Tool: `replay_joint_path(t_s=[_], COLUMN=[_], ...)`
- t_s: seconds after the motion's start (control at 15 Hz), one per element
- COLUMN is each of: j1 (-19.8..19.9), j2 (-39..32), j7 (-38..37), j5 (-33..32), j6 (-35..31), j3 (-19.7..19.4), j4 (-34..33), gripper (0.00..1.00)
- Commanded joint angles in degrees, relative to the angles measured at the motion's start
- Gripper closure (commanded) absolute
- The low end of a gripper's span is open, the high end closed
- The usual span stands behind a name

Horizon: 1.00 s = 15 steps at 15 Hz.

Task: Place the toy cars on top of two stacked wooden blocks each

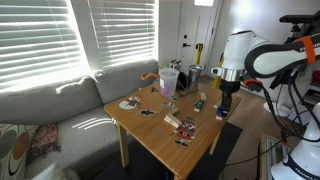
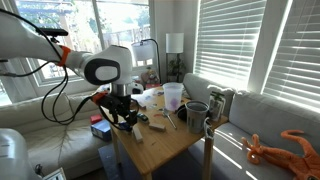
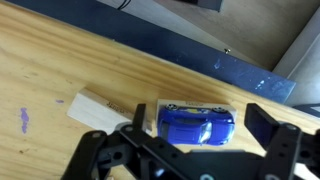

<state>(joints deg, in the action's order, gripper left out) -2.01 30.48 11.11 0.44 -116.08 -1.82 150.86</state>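
In the wrist view the blue toy car (image 3: 195, 128) lies on a pale wooden block (image 3: 232, 108) near the table's edge. My gripper (image 3: 201, 120) is open, with one finger on each side of the car and a gap at both ends. A second wooden block (image 3: 95, 112) lies flat on the table to the left of the car. In both exterior views the gripper (image 1: 226, 103) (image 2: 124, 116) hangs low over a corner of the wooden table (image 1: 160, 145). The dark toy car is a short way from the gripper, but I cannot make out what it rests on.
Cups (image 1: 168, 80) (image 2: 173, 95) and a dark mug (image 2: 196, 113) stand at the table's window end. Flat Christmas-figure cutouts (image 1: 184, 127) lie mid-table. A grey sofa (image 1: 50, 110) flanks the table, and an orange toy lies on the sofa.
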Motion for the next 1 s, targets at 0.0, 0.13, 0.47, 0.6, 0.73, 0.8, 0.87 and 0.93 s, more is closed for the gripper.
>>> replay_joint_path(t_s=[0.0,0.13,0.47,0.6,0.73,0.8,0.87,0.93], j1=[-0.75,-0.6,-0.61,-0.62,-0.69,-0.74,-0.7,-0.72], j2=[1.2,1.23,1.39,0.93,0.72,0.7,0.69,0.67], j7=[1.09,0.7,0.36,0.09,-0.04,-0.06,-0.24,-0.28], j5=[1.35,1.25,1.05,1.0,1.16,1.27,1.21,1.24], j6=[-0.1,-0.42,-2.27,-2.76,-3.29,-3.78,-4.21,-4.55], j3=[-0.76,-0.66,-0.39,-0.26,-0.23,-0.25,-0.2,-0.21], j4=[1.54,2.0,2.47,2.43,2.49,2.58,2.66,2.73], gripper=[0.0,0.0,0.0,0.0,0.0,0.0,0.0,0.0])
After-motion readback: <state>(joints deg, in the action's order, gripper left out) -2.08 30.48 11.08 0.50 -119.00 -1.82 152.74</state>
